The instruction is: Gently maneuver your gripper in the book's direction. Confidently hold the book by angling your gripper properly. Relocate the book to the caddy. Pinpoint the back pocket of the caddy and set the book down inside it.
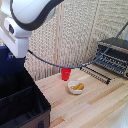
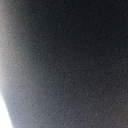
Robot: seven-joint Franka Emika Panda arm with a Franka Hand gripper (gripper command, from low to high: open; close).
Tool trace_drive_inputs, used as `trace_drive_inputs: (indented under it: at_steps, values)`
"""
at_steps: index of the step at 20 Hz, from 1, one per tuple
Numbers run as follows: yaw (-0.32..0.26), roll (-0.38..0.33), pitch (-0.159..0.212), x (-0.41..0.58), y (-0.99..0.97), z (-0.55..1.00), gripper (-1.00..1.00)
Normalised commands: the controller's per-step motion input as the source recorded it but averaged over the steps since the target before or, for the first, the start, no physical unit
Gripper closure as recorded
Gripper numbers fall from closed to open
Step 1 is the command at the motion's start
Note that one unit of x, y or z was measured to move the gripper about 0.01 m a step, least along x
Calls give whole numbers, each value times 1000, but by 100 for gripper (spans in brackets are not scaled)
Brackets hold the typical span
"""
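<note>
1. The exterior view shows a pale wooden table (image 1: pixel 95 102) in front of a woven beige wall.
2. A bulky white robot arm (image 1: pixel 30 12) fills the upper part of the exterior view's left, reaching downward.
3. The gripper (image 1: pixel 11 59) sits at the arm's lower end, a white-grey block low over the caddy; its fingers cannot be made out, so whether they are spread or pinching something cannot be told.
4. A dark navy shape beside the gripper block, at the exterior view's left edge, may be the book (image 1: pixel 4 52); it is too cropped to be sure.
5. The caddy (image 1: pixel 22 107), a large black fabric box with inner partitions, occupies the lower left of the exterior view.
6. A small red cup (image 1: pixel 66 74) stands upright near the table's middle.
7. Just beside the cup, a white bowl (image 1: pixel 76 87) holds something yellow.
8. A metal toaster oven (image 1: pixel 114 56) with its door open sits at the exterior view's right.
9. The wrist view is a dark blur with a pale glow along one edge; nothing can be identified.
</note>
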Motion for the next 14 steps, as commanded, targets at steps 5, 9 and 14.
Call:
trace_drive_inputs:
  at_steps: [5, 9, 14]
  values:
    - [-110, 0, 66, 210, 127, 5, -100]
    - [-54, -22, 84, 180, 51, 69, -100]
    - [-44, 16, 93, 129, -61, 208, -100]
